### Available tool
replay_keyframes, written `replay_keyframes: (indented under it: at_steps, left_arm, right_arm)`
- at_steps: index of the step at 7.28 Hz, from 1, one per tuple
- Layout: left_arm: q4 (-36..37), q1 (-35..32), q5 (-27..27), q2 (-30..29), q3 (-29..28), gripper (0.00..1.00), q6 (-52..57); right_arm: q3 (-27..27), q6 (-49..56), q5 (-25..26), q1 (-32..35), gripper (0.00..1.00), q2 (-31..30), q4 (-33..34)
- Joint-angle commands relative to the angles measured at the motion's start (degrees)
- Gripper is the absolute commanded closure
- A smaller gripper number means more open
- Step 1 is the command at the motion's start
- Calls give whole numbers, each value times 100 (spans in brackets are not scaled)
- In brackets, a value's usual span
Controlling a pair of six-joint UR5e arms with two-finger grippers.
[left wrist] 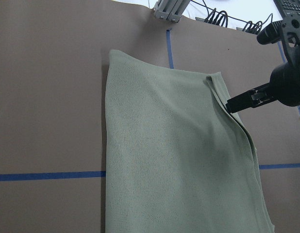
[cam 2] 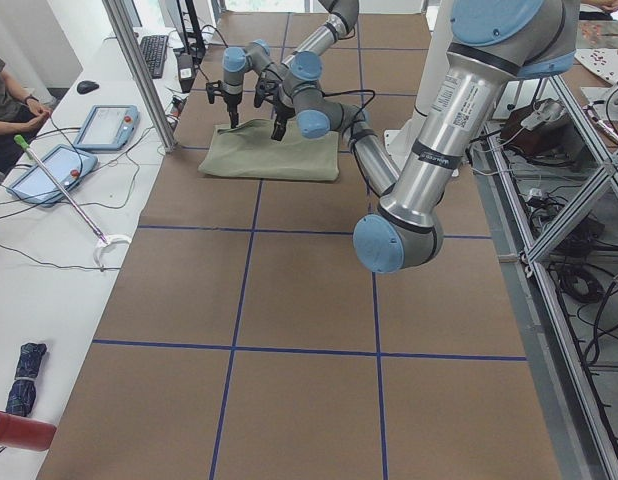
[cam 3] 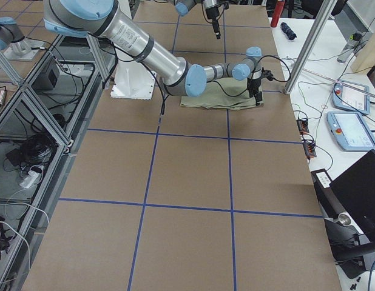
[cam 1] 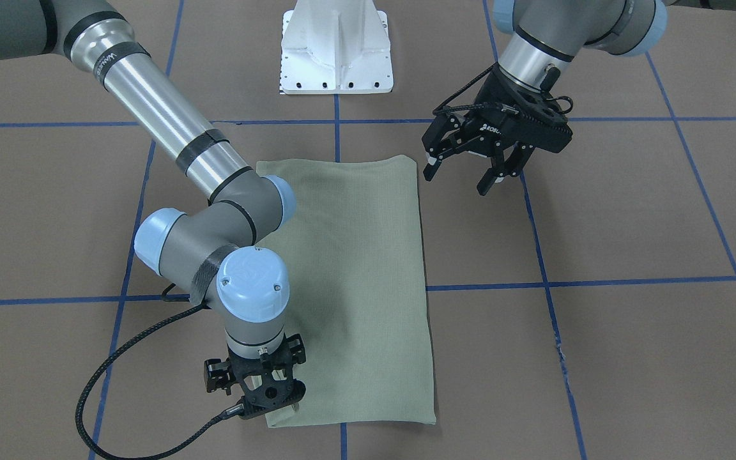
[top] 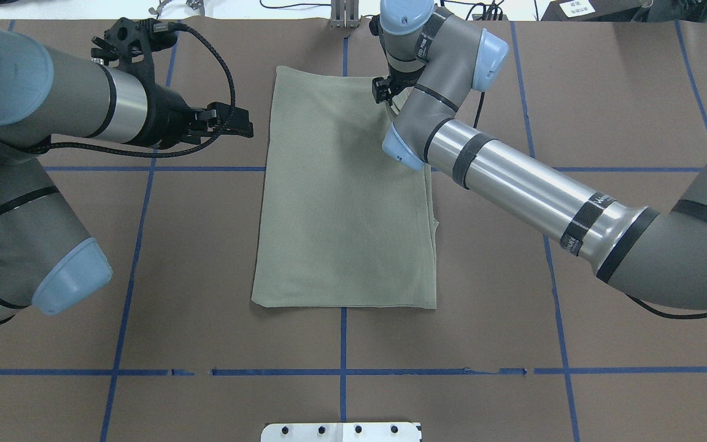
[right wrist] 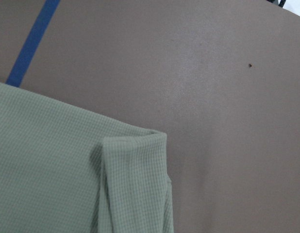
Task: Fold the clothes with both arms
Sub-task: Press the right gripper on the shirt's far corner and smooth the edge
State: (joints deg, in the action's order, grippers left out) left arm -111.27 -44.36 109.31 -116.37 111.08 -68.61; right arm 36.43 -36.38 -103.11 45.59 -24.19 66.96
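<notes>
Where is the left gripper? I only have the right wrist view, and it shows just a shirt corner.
Observer: The left gripper hangs open and raised, beside the long edge of the shirt on the robot's left, clear of the cloth.
Operator: How does the whole shirt lie?
Observer: As one long flat rectangle with no sleeves showing. Layered edges run along the side nearest your arm.
Operator: And which corner am I over?
Observer: The right gripper points straight down at the corner farthest from the robot's base, on its right. I cannot tell whether it is open or shut.
</notes>
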Motion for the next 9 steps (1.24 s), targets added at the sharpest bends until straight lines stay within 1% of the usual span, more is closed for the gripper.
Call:
replay_keyframes:
  at_steps: [1,9]
  left_arm:
    - [0,-64,3,0,-8,0,5]
    - [0,-108,12,-8,-8,0,5]
  right_arm:
    - [-127,-10,19,-85,0,63,-87]
    - [-162,8,-51,-68,0,-16,-87]
